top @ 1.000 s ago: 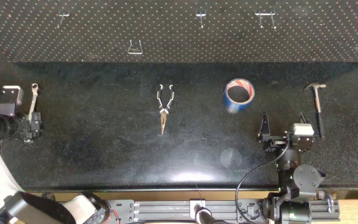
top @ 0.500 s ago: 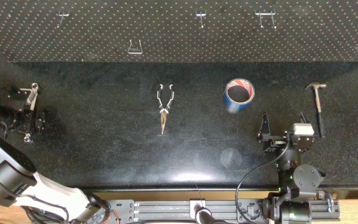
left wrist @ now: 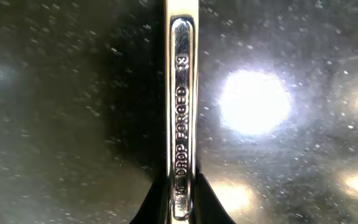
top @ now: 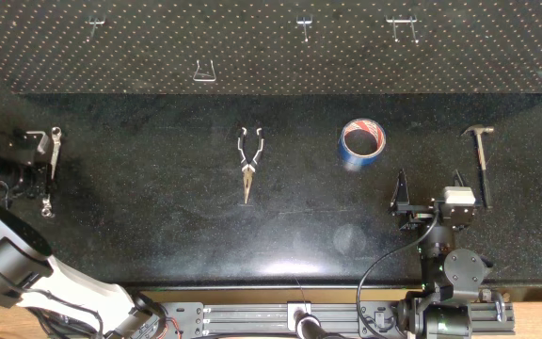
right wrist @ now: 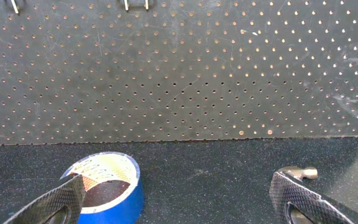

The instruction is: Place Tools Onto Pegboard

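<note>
Wrench (left wrist: 182,93): one, at the left end of the table (top: 158,235), its shaft running near to far. The left claw (left wrist: 182,206) is pinching its shaft, a finger pressed on either side. We cannot tell whether the wrench touches the table.

Pliers (top: 249,160): one pair, flat on the table about the middle, well apart from the wrench. Handles lie toward the far side, tip toward the near side.

Tape roll (top: 362,141): one, blue, right of the pliers, lying on the table with its hollow core facing up.

Hammer (top: 481,155): one, at the right end of the table, head at the far end, handle running toward us.

Right claw (top: 429,184): spread wide, holding nothing, on the near side between the tape roll and the hammer. Its wrist view shows the roll by one finger and the hammer head by the other.

Pegboard (top: 271,56): one, dark, along the far side of the table. We count four hook fittings on it: one at the left (top: 95,25), a wire loop (top: 204,72) nearer us, one at the middle (top: 304,28), and a two-pronged one at the right (top: 402,28).

Tally: four tools, four hooks, two claws.
</note>
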